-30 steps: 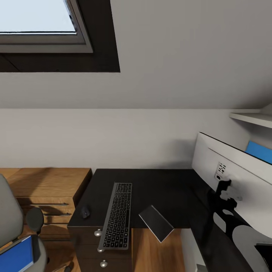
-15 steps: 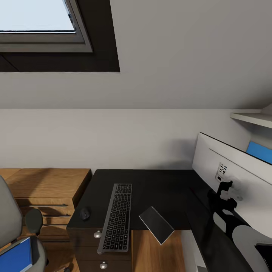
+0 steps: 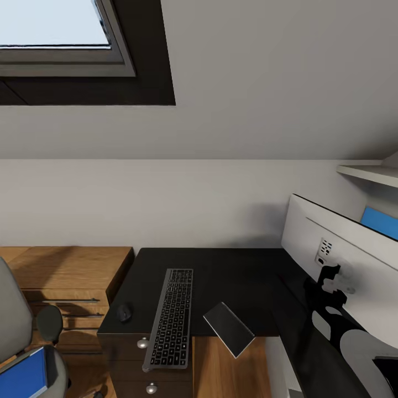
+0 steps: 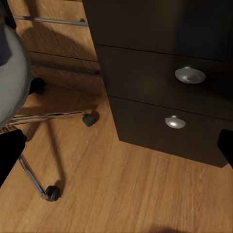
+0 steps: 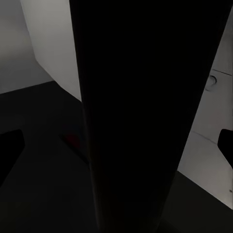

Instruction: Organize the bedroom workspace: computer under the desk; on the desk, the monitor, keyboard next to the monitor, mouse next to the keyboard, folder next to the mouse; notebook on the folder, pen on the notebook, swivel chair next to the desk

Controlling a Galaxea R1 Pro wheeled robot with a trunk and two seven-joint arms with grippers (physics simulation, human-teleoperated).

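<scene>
The flat bright blue folder (image 3: 22,376) lies on the seat of the grey padded swivel chair (image 3: 14,326), off the left end of the long black bench (image 3: 232,271), low on my left side. My left end effector (image 4: 116,150), its dark tips spread wide and empty, faces the bench drawers beside the chair's chrome base, so I judge it nearer. I cannot tell my right end effector's state.

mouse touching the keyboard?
Apart. The head view shows a strip of bare black desk between the mouse and the keyboard.
</scene>
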